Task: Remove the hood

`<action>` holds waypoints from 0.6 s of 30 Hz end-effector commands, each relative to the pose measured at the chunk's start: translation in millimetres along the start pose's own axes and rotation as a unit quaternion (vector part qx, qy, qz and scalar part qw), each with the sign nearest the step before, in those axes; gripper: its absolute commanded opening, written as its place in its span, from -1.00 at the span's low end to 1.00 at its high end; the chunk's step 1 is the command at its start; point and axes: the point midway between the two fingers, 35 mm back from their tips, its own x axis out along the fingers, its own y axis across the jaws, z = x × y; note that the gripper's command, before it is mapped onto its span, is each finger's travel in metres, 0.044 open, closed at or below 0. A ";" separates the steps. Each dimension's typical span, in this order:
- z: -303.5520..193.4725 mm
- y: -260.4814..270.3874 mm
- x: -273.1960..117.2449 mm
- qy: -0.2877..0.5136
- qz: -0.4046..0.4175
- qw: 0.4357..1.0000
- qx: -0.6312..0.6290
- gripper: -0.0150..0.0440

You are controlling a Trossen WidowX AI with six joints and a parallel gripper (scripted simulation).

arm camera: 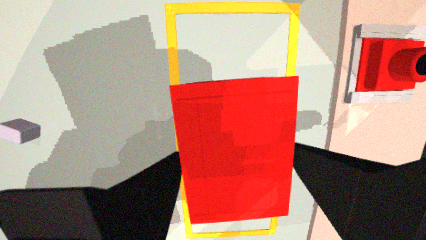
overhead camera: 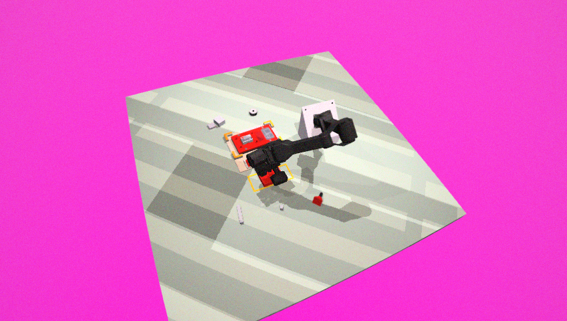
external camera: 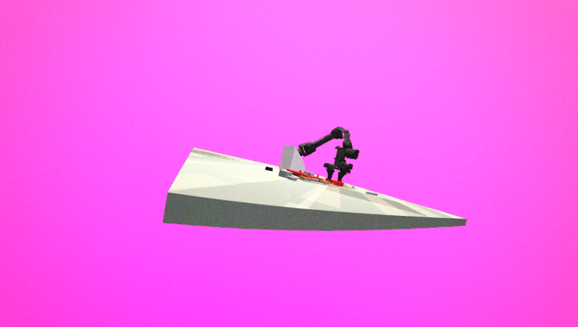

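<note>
The hood [overhead camera: 265, 181] [external camera: 339, 184] [arm camera: 235, 115] is a flat red panel over the marked area [overhead camera: 259, 190] [arm camera: 232, 8], a yellow outline. In the wrist view it covers most of both long sides of the outline; the far end and a strip at the near end show. It looks level and on or very near the table; any gap beneath is hidden. My gripper [overhead camera: 269, 174] [external camera: 335, 180] [arm camera: 237, 155] is slightly open around the hood, one finger close beside each long edge. Contact cannot be told. The red toy car [overhead camera: 259, 143] sits beside the area.
A beige board [arm camera: 337, 125] lies beside the outline and bears a red part [arm camera: 369, 65] with a cylinder. Around are a grey block [overhead camera: 218, 120], a round piece [overhead camera: 253, 112], a red piece [overhead camera: 317, 200], a long strip [overhead camera: 240, 215] and a small block [overhead camera: 281, 207] [arm camera: 20, 131].
</note>
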 end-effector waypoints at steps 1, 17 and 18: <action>0.3 -0.1 -2.4 0.000 0.000 1.000 -0.001 1.00; 0.1 -1.1 -71.8 -0.001 0.001 1.000 0.000 1.00; 0.1 -1.1 -71.8 -0.001 0.001 1.000 0.000 1.00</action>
